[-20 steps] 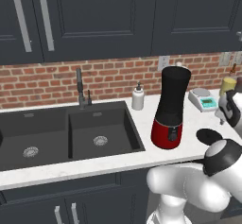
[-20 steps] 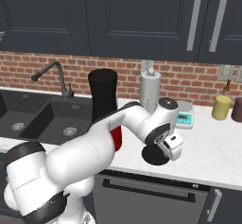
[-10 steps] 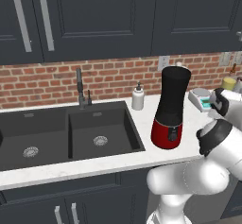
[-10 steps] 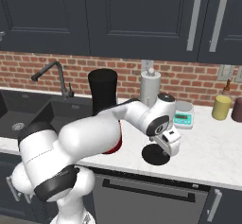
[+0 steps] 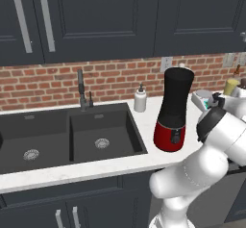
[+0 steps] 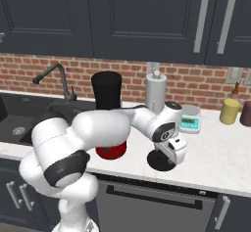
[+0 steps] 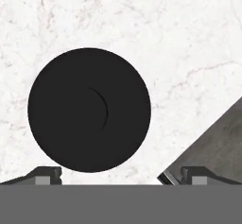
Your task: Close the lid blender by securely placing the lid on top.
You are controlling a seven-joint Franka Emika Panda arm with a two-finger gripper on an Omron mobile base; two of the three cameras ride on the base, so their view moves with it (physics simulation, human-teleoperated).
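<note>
— None of the real work was finished, was it? How far along did it look?

— Early. The tall blender (image 5: 175,110), with its matte black tapered jar on a glossy red rounded base, stood upright on the white marbled worktop (image 5: 120,162), just to the right of the dark double sink (image 5: 72,135). I judged its top still uncovered, because the flat, round black lid (image 7: 89,110) lay by itself on the worktop, to the right of the blender and near the front edge.

— And the tool?

— The two-finger tool (image 6: 170,151) hung directly above that lid, pointing down. Its jaws were spread as wide as they go and held nothing. In the hand view the dark fingertips (image 7: 45,175) rose at the bottom edge, with the black disc lying beyond them and a little to one side, not yet between them.

— So what was done, and what was left?

— Done: the arm was placed over the lid. Left: lowering, closing on the lid, lifting it, carrying it across to the jar and seating it squarely on the rim. That was nearly the whole task, in my reading.

— Anything in the way?

— A small white pump bottle (image 5: 140,99) stood behind the blender toward the brick wall, and a pale kitchen scale (image 6: 189,119) sat further back on the right. Both were well apart from the lid.
</note>
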